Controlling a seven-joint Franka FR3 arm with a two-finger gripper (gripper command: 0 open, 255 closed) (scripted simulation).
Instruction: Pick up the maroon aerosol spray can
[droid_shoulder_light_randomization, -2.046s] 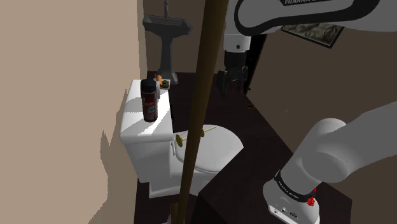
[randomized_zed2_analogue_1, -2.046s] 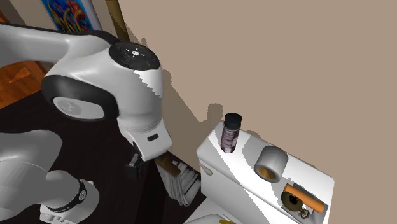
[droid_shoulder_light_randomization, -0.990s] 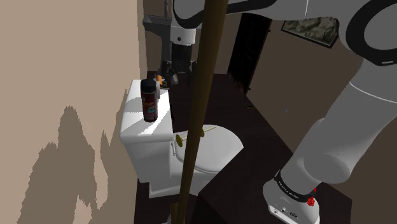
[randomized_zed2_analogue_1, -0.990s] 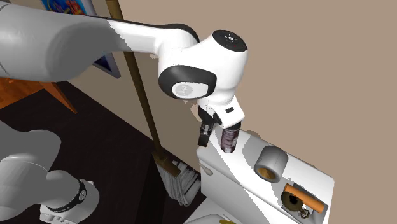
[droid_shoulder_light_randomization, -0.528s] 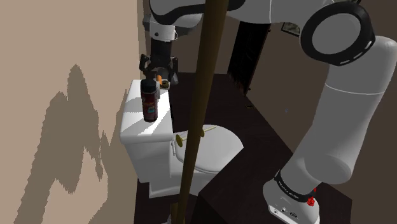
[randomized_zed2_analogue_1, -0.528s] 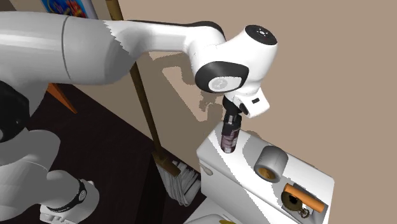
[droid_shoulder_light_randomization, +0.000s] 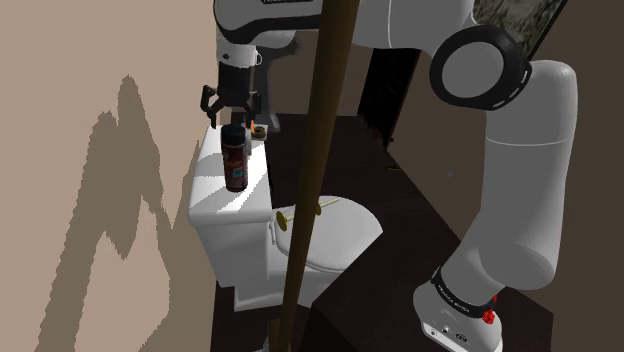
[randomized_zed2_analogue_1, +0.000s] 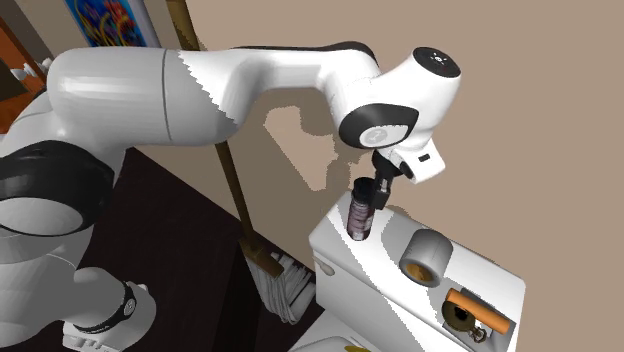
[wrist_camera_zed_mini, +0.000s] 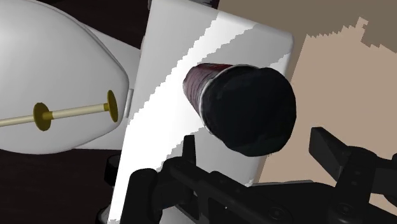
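A: Shoulder view: where is the can?
B: The can stands upright on the tank, cap up, just under the gripper, whose fingers are spread.
A: Second exterior view?
B: Long axis vertical; the gripper is close at the cap.
A: Wrist view?
B: The cap points toward the gripper; the fingers stand apart, not touching it.
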